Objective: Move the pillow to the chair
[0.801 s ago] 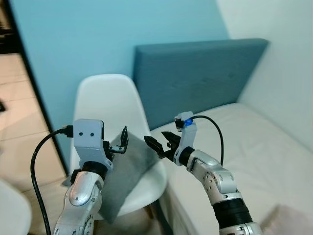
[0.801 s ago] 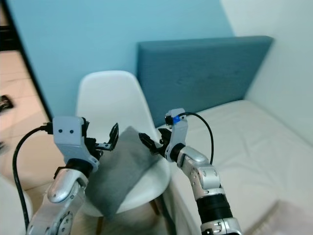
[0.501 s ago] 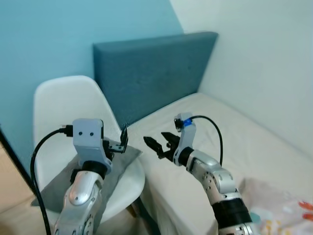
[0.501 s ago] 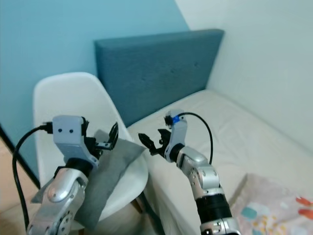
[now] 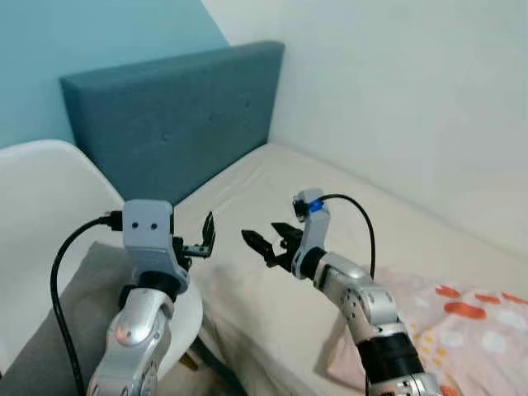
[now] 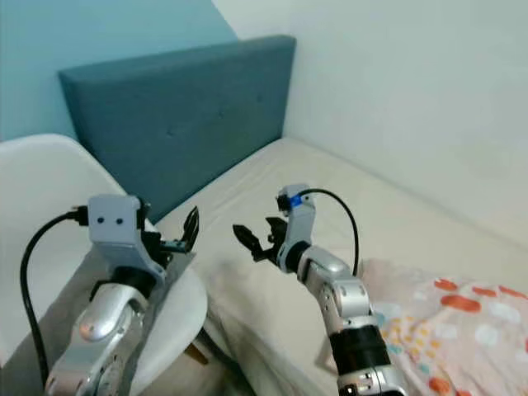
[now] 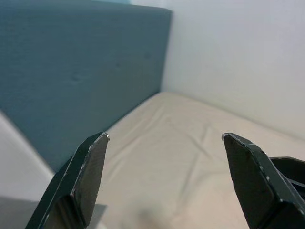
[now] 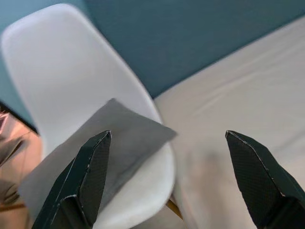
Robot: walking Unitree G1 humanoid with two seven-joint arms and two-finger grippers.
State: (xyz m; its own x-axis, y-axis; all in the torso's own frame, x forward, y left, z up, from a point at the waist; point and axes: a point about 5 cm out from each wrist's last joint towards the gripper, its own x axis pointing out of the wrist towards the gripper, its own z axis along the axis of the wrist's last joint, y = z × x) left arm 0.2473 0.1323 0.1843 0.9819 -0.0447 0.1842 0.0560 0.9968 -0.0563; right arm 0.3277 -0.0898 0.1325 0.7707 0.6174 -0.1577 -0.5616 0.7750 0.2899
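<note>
**Pillow still on the bed, both grippers empty**

The job looks yet to begin. Another pillow, a grey one, is seen lying on the seat of the white chair, one corner poking out over the seat's front edge toward the bed. Nothing is held by either arm, so what is left, at a guess, is to grasp the patterned pillow on the bed and carry it to the chair.

Largest first: the bed is covered in a cream sheet, soft and lightly creased, with faint folds running along it. Behind it stands the headboard, a flat padded slab in dull blue fabric with a few shallow button dimples. A pale, plain wall is met at the corner. The chair is a smooth moulded shell, glossy and rounded, its back curved like a scoop. The pillow on it is a flat, limp square of matte grey cloth, its edges thin and its corner sharply pointed. At the near right a patterned pillow lies on the bed, pinkish with red and pastel blotches.

The left gripper is held up just over the chair's edge, its black fingers spread wide with nothing between them. The right gripper is raised above the mattress, likewise spread wide and carrying nothing.
</note>
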